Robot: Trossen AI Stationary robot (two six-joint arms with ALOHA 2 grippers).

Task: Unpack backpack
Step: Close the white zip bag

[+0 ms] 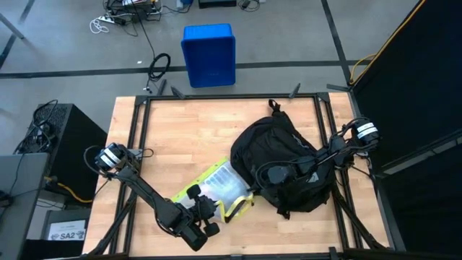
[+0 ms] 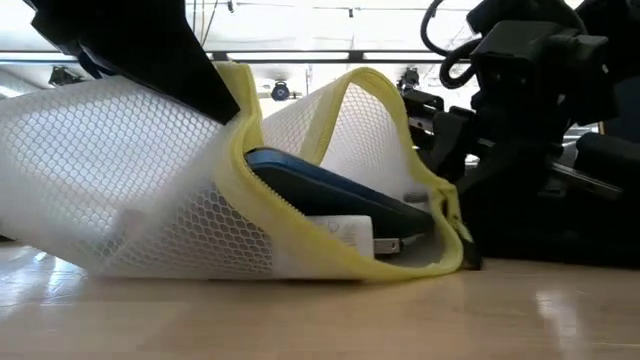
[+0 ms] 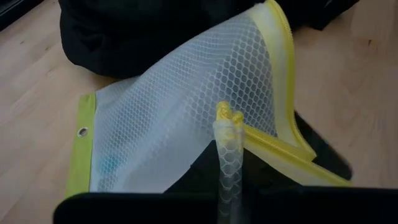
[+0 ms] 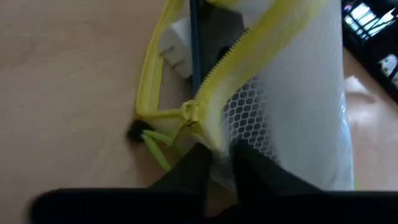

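Near the desk's (image 1: 180, 130) front edge, the left gripper (image 1: 208, 209) pinches a corner of the white mesh pouch (image 1: 220, 184) (yellow zipper gaping). The right gripper (image 4: 214, 158) is closing on the pouch's zipper edge beside the black backpack (image 1: 289, 162), which lies right of centre.

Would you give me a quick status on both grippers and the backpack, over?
Left gripper shut on mesh pouch edge. Right gripper at pouch's zipper side, grip unclear. Backpack on table, beside pouch. Nothing in the way.
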